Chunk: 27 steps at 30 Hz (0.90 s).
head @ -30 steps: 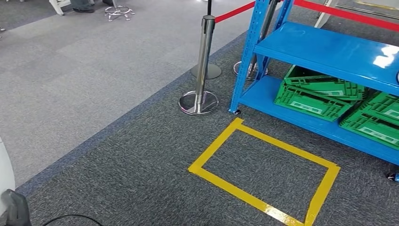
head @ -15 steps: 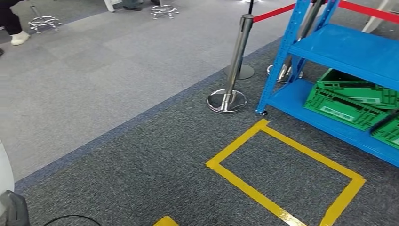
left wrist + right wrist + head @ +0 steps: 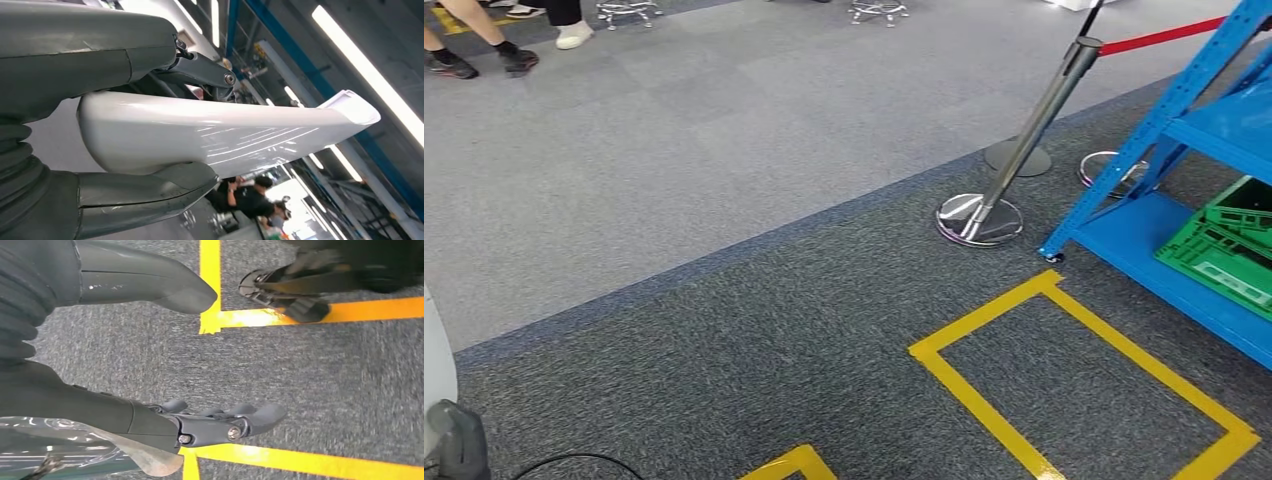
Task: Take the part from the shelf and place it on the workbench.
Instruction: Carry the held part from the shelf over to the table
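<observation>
White glossy plastic fills the left hand (image 3: 125,135): the part (image 3: 225,135), a long curved shell with a lipped far end, is clamped between the thick grey thumb below it and the darker fingers (image 3: 200,70) above it. It sticks out well past the fingertips. Beyond the part in the left wrist view are ceiling light strips and blue beams, and people (image 3: 250,192) stand in the distance beside it.

The right hand (image 3: 150,365) holds nothing. Its thumb (image 3: 150,280) and its dark fingers (image 3: 225,422) stand apart, stretched out over dark grey carpet (image 3: 300,370). Yellow floor tape (image 3: 310,462) runs under the fingers and more tape lies just past the thumb.

In the head view, a grey piece of the robot's left arm (image 3: 454,445) shows at the lower corner with a black cable (image 3: 574,462) on the floor next to it. Farther out on the dark carpet, a rectangle of yellow tape (image 3: 984,405) is marked on the floor. Past it stands the blue shelf (image 3: 1144,225), with green crates (image 3: 1224,250) on its lowest level. Near the shelf's corner leg is a chrome stanchion (image 3: 1014,160) carrying a red rope (image 3: 1159,37), and two more round bases stand just behind. Well beyond that, on the lighter grey carpet, are people's legs and shoes (image 3: 494,35) and chair bases.
</observation>
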{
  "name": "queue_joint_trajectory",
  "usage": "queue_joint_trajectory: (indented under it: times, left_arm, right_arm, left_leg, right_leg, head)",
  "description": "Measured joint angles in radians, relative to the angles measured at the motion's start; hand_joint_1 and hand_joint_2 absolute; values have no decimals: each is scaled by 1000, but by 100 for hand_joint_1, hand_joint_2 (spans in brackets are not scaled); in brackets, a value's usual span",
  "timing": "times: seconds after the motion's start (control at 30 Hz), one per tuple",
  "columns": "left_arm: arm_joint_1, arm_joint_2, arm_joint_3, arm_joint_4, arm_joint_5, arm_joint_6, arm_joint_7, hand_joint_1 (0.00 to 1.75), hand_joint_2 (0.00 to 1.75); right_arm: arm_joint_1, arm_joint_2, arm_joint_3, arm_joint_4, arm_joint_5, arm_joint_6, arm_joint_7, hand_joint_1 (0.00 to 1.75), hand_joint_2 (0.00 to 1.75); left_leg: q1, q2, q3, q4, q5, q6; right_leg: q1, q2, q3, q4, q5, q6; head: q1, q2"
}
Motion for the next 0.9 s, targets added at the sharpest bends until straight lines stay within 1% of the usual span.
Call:
queue_joint_trajectory:
  times: [0.03, 0.07, 0.1, 0.13, 0.17, 0.2, 0.23, 0.27, 0.3, 0.33, 0.37, 0.4, 0.43, 0.47, 0.5, 0.53, 0.57, 0.6, 0.63, 0.67, 0.7, 0.73, 0.77, 0.8, 0.83, 0.87, 0.9]
  left_arm:
    - [0, 0, 0, 0, -1, 0, 0, 175, 175]
    - [0, -1, 1, -1, -1, 0, 0, 175, 175]
    - [1, -1, 1, -1, -1, 0, 0, 175, 175]
    - [1, -2, 1, -3, -1, 0, 0, 175, 175]
    - [1, -3, 2, -5, -1, 0, 0, 175, 175]
    - [1, -4, 2, -7, -1, 0, 0, 175, 175]
    - [1, -5, 2, -10, 0, 0, 0, 175, 175]
    - [2, -6, 2, -13, 0, 0, 0, 175, 175]
    - [2, -7, 3, -16, 1, 0, 0, 175, 175]
    - [4, -8, 3, -19, 2, 0, 0, 175, 175]
    - [4, -8, 4, -22, 4, 0, 0, 175, 175]
    - [4, -8, 4, -25, 5, 0, 0, 175, 175]
    - [3, -9, 4, -27, 6, 0, 0, 175, 175]
    - [2, -8, 4, -28, 7, 0, 0, 175, 175]
    - [2, -8, 4, -28, 7, 0, 0, 175, 175]
    - [2, -8, 4, -28, 7, 0, 0, 175, 175]
    - [3, -8, 4, -28, 8, 0, 0, 175, 175]
    - [3, -8, 5, -28, 8, 0, 0, 175, 175]
    - [3, -9, 5, -29, 7, 0, 0, 175, 175]
    - [3, -9, 5, -30, 7, 0, 0, 175, 175]
    - [2, -9, 5, -32, 6, 0, 0, 175, 175]
    - [2, -9, 5, -33, 5, 0, 0, 175, 175]
    - [2, -9, 5, -35, 4, 0, 0, 175, 175]
    - [3, -10, 5, -37, 4, 0, 0, 175, 175]
    - [4, -10, 5, -39, 3, 0, 0, 175, 175]
    - [5, -12, 6, -42, 2, 0, 0, 175, 175]
    - [4, -13, 6, -45, 2, 0, 0, 175, 175]
  right_arm:
    - [3, 0, 1, 0, 1, 0, 0, 0, 175]
    - [6, 0, 2, 0, 2, 0, 0, 0, 175]
    - [8, 0, 3, 0, 2, 1, 0, 0, 175]
    - [8, 0, 4, 0, 3, 1, 0, 0, 175]
    - [8, 0, 4, 1, 3, 1, 0, 0, 175]
    - [8, 0, 5, 1, 4, 1, -1, 0, 175]
    - [7, 0, 5, 1, 5, 0, -1, 0, 175]
    - [7, -1, 5, 1, 6, 0, -2, 0, 175]
    - [7, -1, 6, 1, 7, 0, -3, 0, 175]
    - [6, -1, 6, 1, 9, 0, -3, 0, 175]
    - [6, -1, 6, 1, 10, 0, -4, 0, 175]
    - [7, -1, 6, 1, 11, 0, -4, 0, 175]
    - [8, -1, 7, 1, 12, 0, -5, 0, 175]
    - [10, -1, 8, 1, 13, -1, -5, 0, 175]
    - [11, -1, 9, 2, 13, -1, -5, 0, 175]
    - [11, -1, 10, 2, 14, -1, -5, 0, 175]
    - [11, -1, 10, 2, 15, -1, -4, 0, 175]
    - [10, -1, 11, 2, 16, -1, -4, 0, 175]
    - [8, 0, 11, 2, 16, -1, -4, 0, 175]
    - [8, -1, 12, 2, 17, -1, -4, 0, 175]
    - [8, -1, 12, 2, 18, -1, -4, 0, 175]
    - [8, -1, 12, 2, 19, -2, -4, 0, 175]
    - [8, -1, 12, 2, 19, -2, -4, 0, 175]
    - [6, -1, 13, 2, 20, -2, -4, 0, 175]
    - [3, -1, 13, 1, 20, -2, -4, 0, 175]
    - [0, -1, 15, 1, 21, -3, -5, 0, 175]
    - [-2, 0, 16, 1, 23, -4, -5, 0, 175]
  left_leg:
    - [-4, -14, 0, 1, 0, 2]
    - [-6, -28, 1, 2, 0, 3]
    - [-8, -43, 3, 4, 0, 3]
    - [-9, -57, 5, 6, -1, 3]
    - [-10, -69, 4, 9, -3, 2]
    - [-11, -81, 0, 14, -4, 0]
    - [-10, -92, -6, 19, -4, -4]
    - [-8, -104, -14, 21, -2, -10]
    - [-6, -116, -20, 22, 2, -16]
    - [-5, -116, -25, 24, 2, -22]
    - [-6, -98, -32, 35, -6, -28]
    - [-6, -71, -46, 66, -25, -34]
    - [-5, -38, -68, 115, -54, -39]
    - [-2, -16, -99, 179, -85, -46]
    - [3, -8, -130, 243, -111, -52]
    - [7, -5, -151, 285, -121, -56]
    - [12, -3, -157, 295, -113, -60]
    - [16, 2, -143, 266, -87, -62]
    - [18, 14, -112, 205, -51, -63]
    - [17, 38, -77, 137, -23, -63]
    - [15, 59, -48, 79, -5, -58]
    - [11, 74, -30, 42, 2, -51]
    - [6, 78, -26, 29, -2, -43]
    - [3, 68, -28, 26, -1, -33]
    - [3, 57, -28, 22, 2, -26]
    - [3, 46, -27, 18, 6, -18]
    - [4, 36, -26, 13, 10, -10]
  right_leg:
    - [1, 4, -29, 44, -1, -2]
    - [2, 6, -42, 49, 18, -4]
    - [2, 11, -36, 15, 56, -7]
    - [3, 22, -16, -48, 101, -10]
    - [2, 46, 5, -108, 134, -12]
    - [0, 69, 26, -161, 152, -13]
    - [0, 85, 39, -191, 155, -13]
    - [0, 92, 45, -201, 148, -13]
    - [0, 82, 51, -211, 147, -15]
    - [-1, 69, 54, -213, 149, -19]
    - [-2, 56, 56, -218, 153, -24]
    - [-3, 41, 57, -222, 156, -29]
    - [-3, 26, 59, -224, 157, -33]
    - [-2, 10, 59, -224, 156, -35]
    - [-1, -6, 59, -224, 155, -36]
    - [-1, -22, 60, -224, 153, -37]
    - [-1, -37, 60, -224, 152, -36]
    - [-1, -51, 61, -224, 151, -34]
    - [-2, -63, 63, -224, 148, -31]
    - [-1, -75, 67, -224, 145, -27]
    - [1, -86, 69, -223, 141, -20]
    - [2, -96, 71, -223, 137, -14]
    - [4, -107, 74, -223, 135, -9]
    - [3, -118, 79, -225, 134, -4]
    - [0, -122, 83, -226, 132, 1]
    - [-2, -108, 82, -219, 123, 5]
    - [-5, -83, 73, -196, 106, 8]
  head:
    - [0, 0]
    - [0, 0]
    - [0, 0]
    - [0, 0]
    - [0, 0]
    - [-1, 0]
    - [-1, 0]
    - [-1, 0]
    - [-1, 0]
    - [-1, 0]
    - [-3, 0]
    - [-5, 0]
    - [-6, 0]
    - [-7, 0]
    - [-8, 0]
    - [-7, 0]
    - [-8, 0]
    - [-8, 0]
    - [-8, 0]
    - [-8, 0]
    - [-7, 0]
    - [-6, 0]
    - [-6, 0]
    - [-5, 0]
    - [-6, 0]
    - [-5, 0]
    - [-2, 0]
